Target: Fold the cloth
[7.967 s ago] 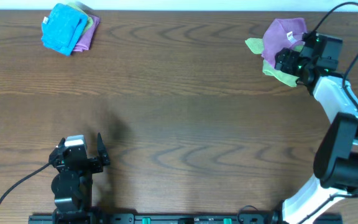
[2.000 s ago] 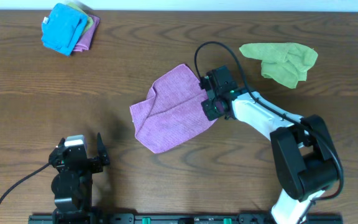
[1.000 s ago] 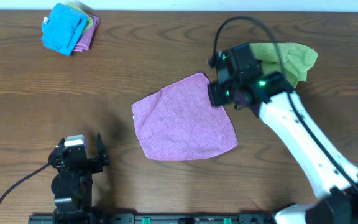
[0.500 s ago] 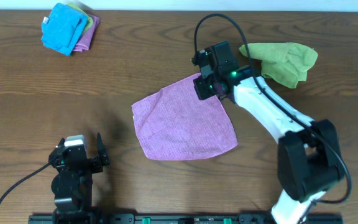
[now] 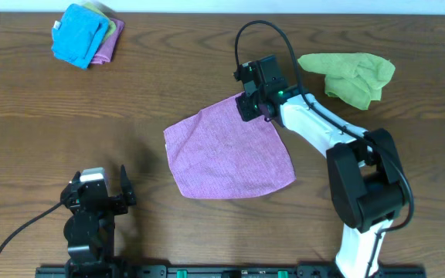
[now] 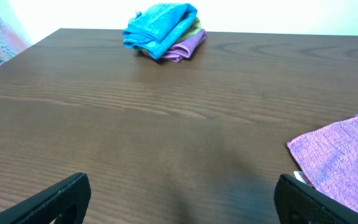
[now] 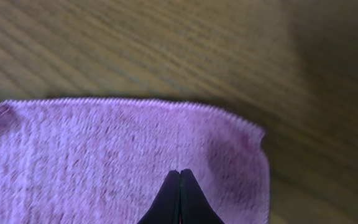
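Note:
A purple cloth (image 5: 226,154) lies spread flat in the middle of the table, one corner pointing to the far right. My right gripper (image 5: 245,108) is over that corner, shut. In the right wrist view its fingertips (image 7: 179,172) meet over the purple cloth (image 7: 104,149) just inside the hemmed edge, and I see no fabric between them. My left gripper (image 5: 100,181) rests at the near left, open and empty. In the left wrist view the cloth's edge (image 6: 347,155) lies ahead to the right of its wide-apart fingers (image 6: 59,198).
A crumpled green cloth (image 5: 350,73) lies at the far right. A pile of folded cloths (image 5: 83,35), blue on top, sits at the far left corner and shows in the left wrist view as the pile (image 6: 163,31). The right arm's cable loops above the purple cloth's corner.
The right gripper has moved well to the left and a little nearer, to the cloth's far corner. The cloth stays spread where it lay. The left arm has not moved.

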You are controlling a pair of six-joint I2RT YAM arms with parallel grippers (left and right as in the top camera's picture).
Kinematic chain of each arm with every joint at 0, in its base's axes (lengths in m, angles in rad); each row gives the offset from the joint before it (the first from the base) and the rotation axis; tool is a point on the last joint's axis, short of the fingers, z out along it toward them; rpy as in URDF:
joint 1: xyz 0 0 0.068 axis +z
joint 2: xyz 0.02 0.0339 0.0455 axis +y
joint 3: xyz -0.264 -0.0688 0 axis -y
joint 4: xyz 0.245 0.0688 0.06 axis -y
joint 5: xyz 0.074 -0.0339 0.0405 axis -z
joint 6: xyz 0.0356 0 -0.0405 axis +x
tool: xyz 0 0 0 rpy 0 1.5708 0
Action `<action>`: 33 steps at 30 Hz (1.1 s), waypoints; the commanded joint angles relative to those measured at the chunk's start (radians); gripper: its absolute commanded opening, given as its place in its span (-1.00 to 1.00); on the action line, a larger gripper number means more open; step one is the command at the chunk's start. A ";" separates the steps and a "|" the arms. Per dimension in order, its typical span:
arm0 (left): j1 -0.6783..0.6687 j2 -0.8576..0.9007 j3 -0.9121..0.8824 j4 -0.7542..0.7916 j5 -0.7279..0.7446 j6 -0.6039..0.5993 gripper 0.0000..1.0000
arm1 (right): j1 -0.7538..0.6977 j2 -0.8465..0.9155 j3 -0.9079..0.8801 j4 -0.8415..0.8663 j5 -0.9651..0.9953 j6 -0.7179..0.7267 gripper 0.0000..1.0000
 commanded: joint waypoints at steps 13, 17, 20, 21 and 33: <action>-0.003 -0.005 -0.023 -0.004 0.002 0.010 0.91 | -0.010 0.136 0.003 0.091 0.110 -0.040 -0.97; -0.003 -0.005 -0.023 -0.004 0.002 0.010 0.91 | -0.018 0.174 0.003 0.109 0.278 -0.029 -0.98; -0.003 -0.005 -0.023 -0.004 0.008 0.010 0.91 | -0.048 0.205 0.003 0.100 0.405 0.043 -0.98; -0.003 -0.005 -0.023 -0.004 0.016 0.010 0.91 | -0.058 0.211 0.003 0.098 0.407 0.058 -0.98; -0.003 -0.005 -0.023 -0.004 0.054 -0.029 0.91 | -0.134 0.217 0.005 0.084 0.326 0.174 -0.99</action>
